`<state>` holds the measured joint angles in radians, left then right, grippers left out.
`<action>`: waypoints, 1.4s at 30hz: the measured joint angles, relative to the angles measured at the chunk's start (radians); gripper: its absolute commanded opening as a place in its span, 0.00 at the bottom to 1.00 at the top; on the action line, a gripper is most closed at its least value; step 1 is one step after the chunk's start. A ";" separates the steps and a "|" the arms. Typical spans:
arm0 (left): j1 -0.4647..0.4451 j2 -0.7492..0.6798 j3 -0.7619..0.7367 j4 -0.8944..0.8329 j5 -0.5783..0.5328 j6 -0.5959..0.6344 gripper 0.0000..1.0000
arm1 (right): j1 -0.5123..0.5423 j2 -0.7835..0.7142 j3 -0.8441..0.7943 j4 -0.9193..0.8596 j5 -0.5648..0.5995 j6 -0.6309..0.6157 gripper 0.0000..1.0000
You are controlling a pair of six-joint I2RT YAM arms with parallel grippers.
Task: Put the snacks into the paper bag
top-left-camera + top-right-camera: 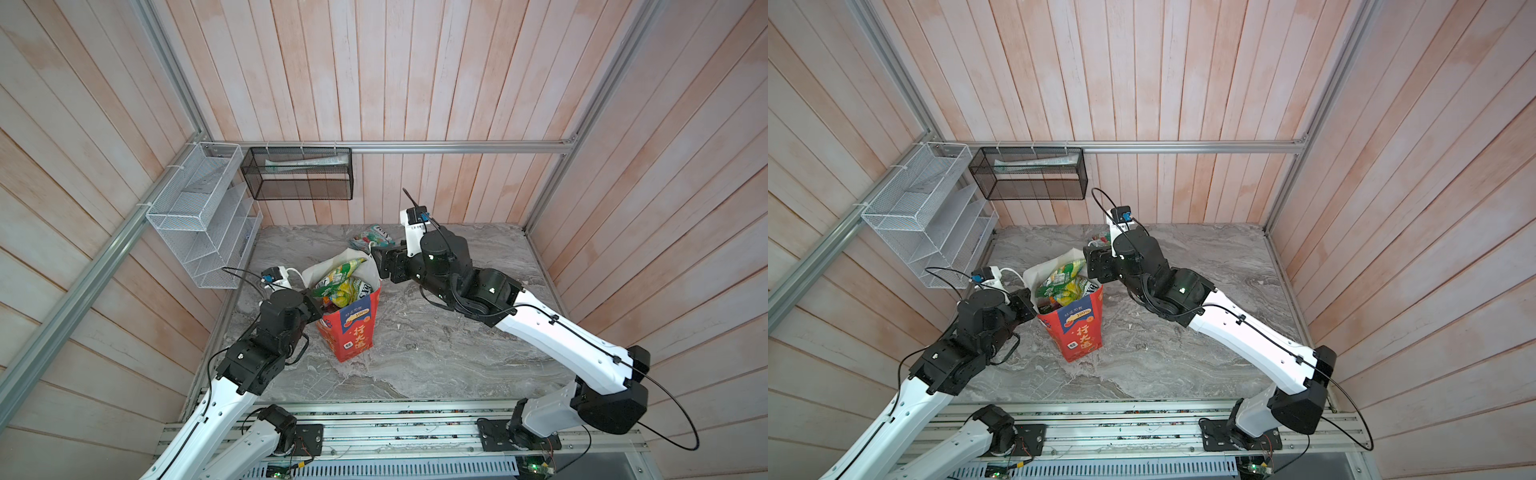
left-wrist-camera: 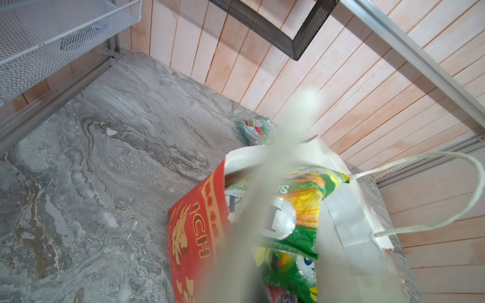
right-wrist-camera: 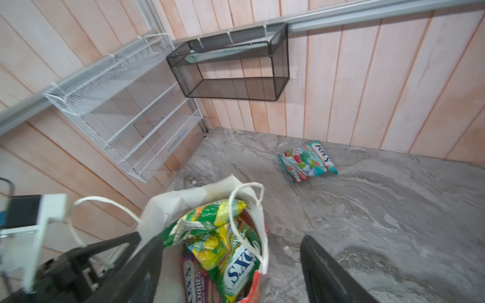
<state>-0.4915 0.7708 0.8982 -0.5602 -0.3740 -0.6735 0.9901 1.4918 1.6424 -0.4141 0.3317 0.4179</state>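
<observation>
The red paper bag (image 1: 351, 332) (image 1: 1077, 332) stands upright on the marble table, mouth open, white inside (image 3: 162, 207). Several green and yellow snacks (image 1: 338, 286) (image 1: 1063, 286) (image 3: 223, 236) (image 2: 301, 204) fill it to the rim. One teal snack pouch (image 1: 374, 237) (image 3: 307, 161) (image 2: 253, 131) lies flat on the table behind the bag. My right gripper (image 1: 379, 262) (image 1: 1090, 262) (image 3: 231, 238) hangs open at the bag's right rim, holding nothing. My left gripper (image 1: 312, 302) (image 1: 1027, 301) is at the bag's left rim. Its jaws are hidden by a blurred white bag handle in the left wrist view.
A white wire rack (image 1: 199, 224) hangs on the left wall. A black mesh basket (image 1: 299, 174) hangs on the back wall above the table's far edge. Bare marble (image 1: 436, 332) lies right of and in front of the bag.
</observation>
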 measured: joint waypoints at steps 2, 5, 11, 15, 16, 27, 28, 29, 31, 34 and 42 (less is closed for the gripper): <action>0.000 -0.002 0.000 0.016 -0.002 0.002 0.31 | -0.026 0.034 -0.011 -0.002 -0.012 -0.004 0.85; 0.000 -0.005 0.000 0.031 -0.002 0.006 0.40 | -0.039 0.096 -0.009 -0.002 -0.039 -0.015 0.85; 0.000 -0.036 0.000 0.032 -0.028 -0.004 0.56 | -0.034 0.203 0.013 -0.003 -0.092 -0.033 0.84; 0.000 -0.066 0.000 0.025 -0.072 -0.015 0.57 | -0.034 0.229 0.029 -0.001 -0.090 -0.042 0.72; 0.000 -0.072 0.000 0.024 -0.081 -0.017 0.57 | -0.034 0.229 0.029 -0.002 -0.088 -0.045 0.69; 0.000 -0.082 0.000 -0.009 -0.186 -0.061 0.58 | -0.034 0.229 0.029 0.021 -0.057 -0.055 0.46; 0.000 -0.082 0.000 -0.009 -0.191 -0.064 0.58 | -0.034 0.229 0.029 0.021 -0.055 -0.058 0.44; 0.000 -0.079 0.000 -0.008 -0.198 -0.068 0.57 | -0.034 0.229 0.029 0.021 -0.051 -0.060 0.41; 0.001 -0.071 0.000 -0.009 -0.211 -0.077 0.56 | -0.034 0.229 0.030 0.020 -0.044 -0.063 0.38; 0.010 -0.056 0.001 -0.007 -0.224 -0.093 0.48 | -0.034 0.229 0.039 0.019 -0.037 -0.070 0.34; 0.027 0.021 0.028 0.010 -0.253 -0.130 0.02 | -0.043 0.250 0.106 0.019 -0.046 -0.093 0.00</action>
<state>-0.4648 0.7918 0.9264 -0.5499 -0.6273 -0.8032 0.9470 1.7420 1.7485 -0.3946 0.2859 0.3252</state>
